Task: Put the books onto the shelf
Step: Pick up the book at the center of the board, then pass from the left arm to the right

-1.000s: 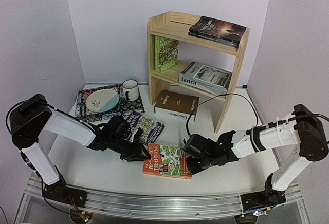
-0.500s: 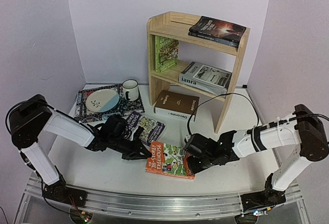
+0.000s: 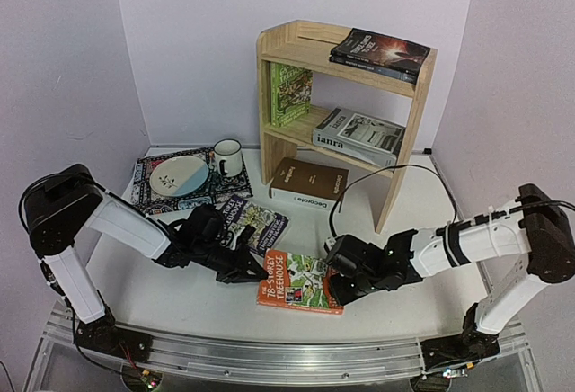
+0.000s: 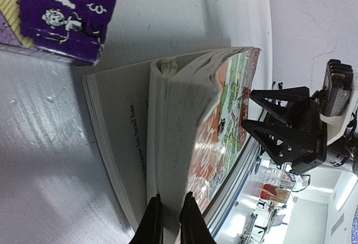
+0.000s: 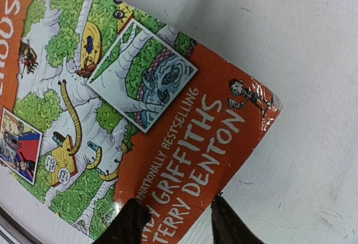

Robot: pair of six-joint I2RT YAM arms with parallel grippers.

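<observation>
The orange Treehouse book (image 3: 296, 281) lies on the table between both arms. My left gripper (image 3: 250, 271) is shut on its left edge; in the left wrist view the gripper (image 4: 169, 219) pinches the cover and a block of pages of the orange book (image 4: 218, 121), lifted off the last leaves. My right gripper (image 3: 334, 282) stands open at the book's right edge, and in its own view the gripper (image 5: 174, 221) hovers open over the cover (image 5: 168, 126). A dark blue paperback (image 3: 254, 219) lies behind. The pine shelf (image 3: 402, 158) holds two dark books (image 3: 377, 53), a green one (image 3: 289, 93) and a grey one (image 3: 358, 135). Brown "Decorate" (image 3: 308, 182) sits at its foot.
A patterned mat (image 3: 148, 190) with a plate (image 3: 178, 174) and a mug (image 3: 227, 156) lies at the back left. A black cable (image 3: 395, 169) loops from the right arm past the shelf's front. The dark blue paperback (image 4: 61, 14) is just beside the left gripper.
My left gripper has shut on the orange book's edge and raised it slightly. The book has turned a little. My right gripper's fingers have spread wider.
</observation>
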